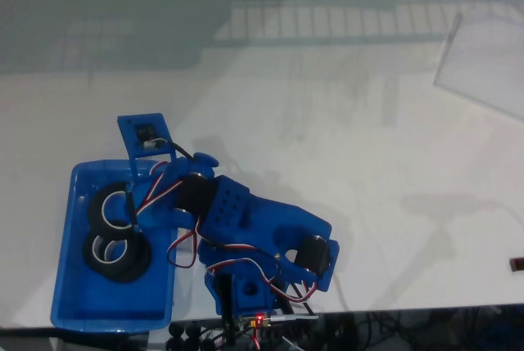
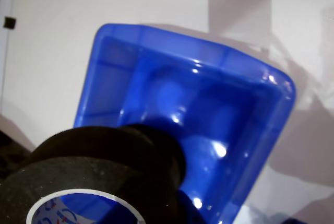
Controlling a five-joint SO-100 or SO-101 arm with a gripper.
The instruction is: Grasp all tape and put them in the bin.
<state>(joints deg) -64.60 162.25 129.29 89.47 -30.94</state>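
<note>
1. Your claw [image 1: 135,204] hangs over the bin's [image 1: 74,285] inner part, toward 10 o'clock from the arm's base in the fixed view; cables and a servo cover the jaws, so you cannot tell whether they are wide or narrow, but they are holding a roll.
2. Two black tape rolls show in the fixed view: one [image 1: 105,202] held by the claw above the bin, another [image 1: 117,254] lying in the bin at 6 o'clock from it.
3. In the wrist view a roll [image 2: 99,166] fills the 7 o'clock corner, close to the lens, above the blue bin [image 2: 125,57].
4. Risk, as a judgement: a roll could cling to a jaw and come out when you lift, or the claw could catch the rim and drag the bin across the surface [image 1: 368,163].
5. The roll's whitish core [image 2: 55,205] carries print, too blurred to read.
</note>
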